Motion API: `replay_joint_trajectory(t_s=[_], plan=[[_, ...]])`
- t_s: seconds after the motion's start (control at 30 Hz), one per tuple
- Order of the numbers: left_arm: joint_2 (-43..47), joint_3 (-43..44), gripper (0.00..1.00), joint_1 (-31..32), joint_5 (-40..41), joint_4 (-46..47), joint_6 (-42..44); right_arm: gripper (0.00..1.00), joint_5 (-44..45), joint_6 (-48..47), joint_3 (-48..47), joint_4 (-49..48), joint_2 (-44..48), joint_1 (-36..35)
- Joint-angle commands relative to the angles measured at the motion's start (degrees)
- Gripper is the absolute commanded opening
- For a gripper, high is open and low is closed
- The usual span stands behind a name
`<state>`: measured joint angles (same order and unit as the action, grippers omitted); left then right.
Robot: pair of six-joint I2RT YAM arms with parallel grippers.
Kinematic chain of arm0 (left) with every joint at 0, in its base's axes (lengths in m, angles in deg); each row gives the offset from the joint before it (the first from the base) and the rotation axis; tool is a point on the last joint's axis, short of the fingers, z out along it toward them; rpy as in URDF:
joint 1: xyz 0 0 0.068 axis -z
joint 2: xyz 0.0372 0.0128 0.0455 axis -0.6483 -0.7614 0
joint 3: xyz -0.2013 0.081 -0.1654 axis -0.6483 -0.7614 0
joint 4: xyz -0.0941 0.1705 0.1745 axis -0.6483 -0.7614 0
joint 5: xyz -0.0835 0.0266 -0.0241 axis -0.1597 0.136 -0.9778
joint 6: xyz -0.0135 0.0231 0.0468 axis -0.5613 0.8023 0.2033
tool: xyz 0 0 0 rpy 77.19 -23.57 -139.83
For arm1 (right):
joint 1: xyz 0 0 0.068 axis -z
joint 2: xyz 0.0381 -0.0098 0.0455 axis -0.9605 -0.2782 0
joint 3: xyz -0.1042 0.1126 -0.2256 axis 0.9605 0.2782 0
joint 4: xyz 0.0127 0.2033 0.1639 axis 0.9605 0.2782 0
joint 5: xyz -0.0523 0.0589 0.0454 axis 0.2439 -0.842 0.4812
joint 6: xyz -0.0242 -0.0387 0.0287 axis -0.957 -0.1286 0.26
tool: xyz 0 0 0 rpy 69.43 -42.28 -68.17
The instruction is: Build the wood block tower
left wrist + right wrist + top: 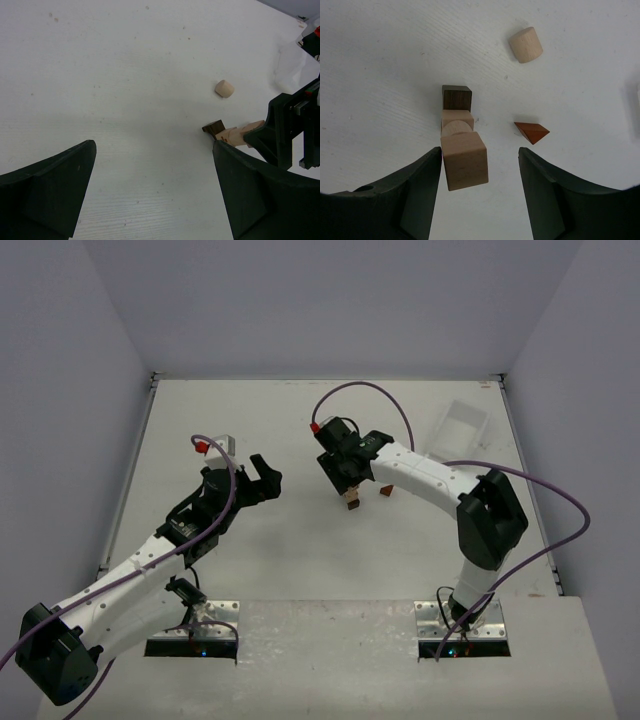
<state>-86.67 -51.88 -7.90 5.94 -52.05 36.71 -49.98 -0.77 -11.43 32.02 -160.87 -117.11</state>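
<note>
The wood block tower (457, 120) stands mid-table: a dark brown cube at the base, then a pale cube, a pale round piece and a pale cube (464, 160) on top. My right gripper (480, 155) is open above it. The top cube sits between the fingers, close against the left finger, with a wide gap to the right one. In the top view the tower (351, 502) shows just below the right gripper (347, 472). My left gripper (262, 478) is open and empty to the tower's left. It also shows in the left wrist view (155, 165), over bare table.
A reddish-brown wedge (531, 131) lies on the table right of the tower. A pale cylinder (525, 45) lies farther back, also in the left wrist view (224, 88). A clear plastic tray (462, 425) sits at the back right. Grey walls enclose the table.
</note>
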Motion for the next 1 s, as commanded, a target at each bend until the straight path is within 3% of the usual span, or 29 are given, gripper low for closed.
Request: replay_joint_trajectory(t_s=[0.0,0.5,0.97], plan=[[1.28,-0.32,1.00,-0.53,-0.73,2.50,0.22,0.64,1.24,0.56,-2.24,-1.97,0.30,0.11],[1.46,-0.33,1.00,-0.61,-0.95,2.33,0.14,0.65,3.78,0.60,-2.37,-2.14,-0.18,0.20],[1.36,-0.33,1.00,-0.61,-1.08,2.59,0.22,0.66,-5.75,-0.97,0.44,-5.78,3.78,0.11]])
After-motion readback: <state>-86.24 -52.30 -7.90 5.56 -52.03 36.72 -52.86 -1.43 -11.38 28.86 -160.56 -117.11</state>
